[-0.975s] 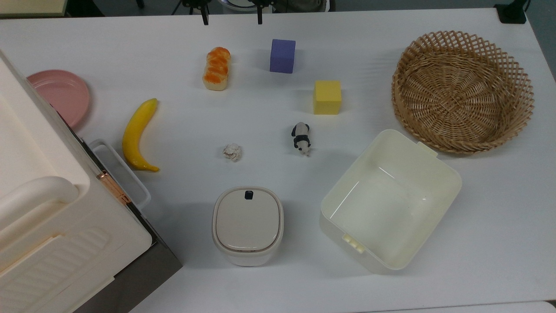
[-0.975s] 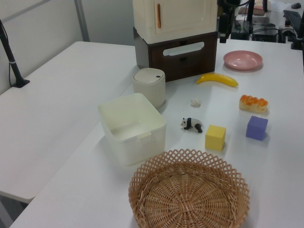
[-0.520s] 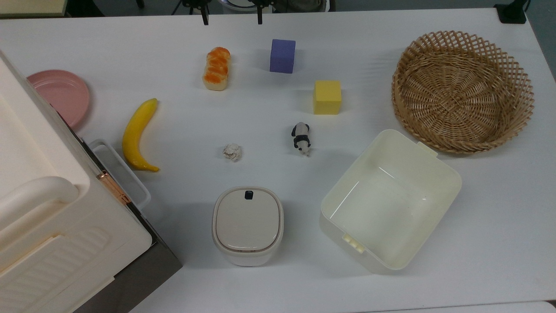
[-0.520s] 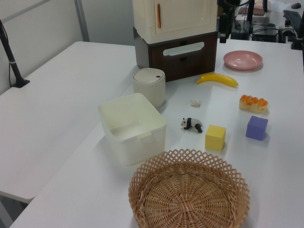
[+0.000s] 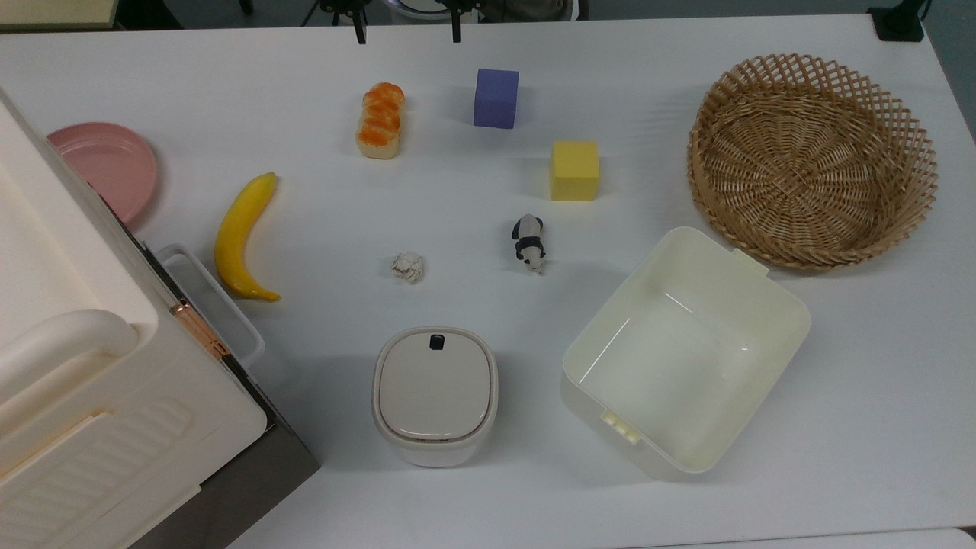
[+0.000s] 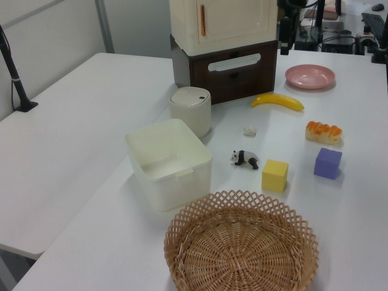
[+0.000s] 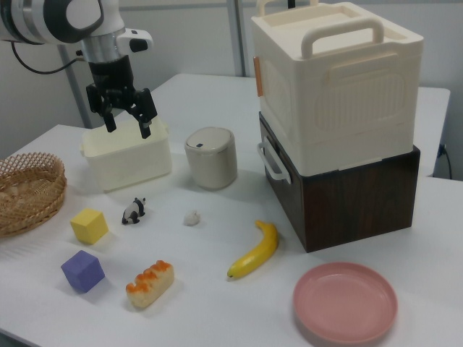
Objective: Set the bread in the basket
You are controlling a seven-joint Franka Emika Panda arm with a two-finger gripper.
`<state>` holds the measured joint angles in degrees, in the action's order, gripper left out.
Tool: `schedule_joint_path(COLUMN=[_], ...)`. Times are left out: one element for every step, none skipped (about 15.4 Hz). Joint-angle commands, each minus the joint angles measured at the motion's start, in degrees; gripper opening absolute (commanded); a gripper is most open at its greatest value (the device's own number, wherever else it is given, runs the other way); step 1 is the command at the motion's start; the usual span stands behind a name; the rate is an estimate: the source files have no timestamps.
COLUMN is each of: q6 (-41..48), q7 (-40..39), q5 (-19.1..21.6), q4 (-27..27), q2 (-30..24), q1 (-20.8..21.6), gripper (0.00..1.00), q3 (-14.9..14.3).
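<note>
The bread (image 5: 380,120) lies flat on the table (image 5: 488,488) in the upper middle of the top view, its long axis running up and down the frame, glazed side up. In the right view it sits at lower left, angled, just right of the purple cube (image 7: 82,271). In the left view it is at right centre, between the banana (image 6: 277,101) and the purple cube. The basket (image 5: 900,221) holds nothing and fills the upper right of the top view, well apart from the bread.

In the right view the gripper (image 7: 124,121) hangs high at upper left, above the tub (image 7: 127,160), its two fingers spread and holding nothing. It is far from the bread, so the step in hand looks like the approach.

To do it well, I would bring the gripper over the middle of the loaf and turn the wrist so the fingers close across the short width, on the pale sides, not along the length. Descend straight and low enough to catch the sides below the glossy top, which may be slippery. The purple cube and the yellow cube (image 5: 574,170) sit between bread and basket in the top view, so lift well clear before carrying across. The lattice rim stands raised; release over the woven base, not at the edge.
</note>
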<state>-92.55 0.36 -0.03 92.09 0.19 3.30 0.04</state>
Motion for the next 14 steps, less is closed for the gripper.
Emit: schedule_joint_path(q6=[1.8,1.8,1.8,1.8,1.8,1.8,1.8,1.8,1.7,1.5,1.4,1.3,1.3,1.2], q7=[-0.6,-0.5,-0.5,-0.5,-0.5,-0.5,-0.5,-0.5,-0.5,-0.5,-0.4,-0.5,-0.5,-0.5], q5=[-0.4,-0.4,-0.4,-0.4,-0.4,-0.4,-0.4,-0.4,-0.4,-0.6,-1.0,-1.3,-1.3,-1.4], q4=[-0.2,-0.2,-0.2,-0.2,-0.2,-0.2,-0.2,-0.2,-0.3,-0.3,-0.3,-0.2,-0.2,-0.3], q2=[-0.2,-0.1,-0.1,-0.2,-0.1,-0.1,-0.1,-0.1,0.0,0.1,0.2,0.2,0.3,0.7], q1=[0.7,0.7,0.7,0.7,0.7,0.7,0.7,0.7,0.7,0.8,0.8,0.8,0.8,0.8], gripper=[1.0,1.0,1.0,1.0,1.0,1.0,1.0,1.0,1.0,1.0,1.0,1.0,1.0,1.0], q3=[-0.4,-0.4,-0.4,-0.4,-0.4,-0.4,-0.4,-0.4,-0.4,-0.4,-0.3,-0.3,-0.3,-0.3])
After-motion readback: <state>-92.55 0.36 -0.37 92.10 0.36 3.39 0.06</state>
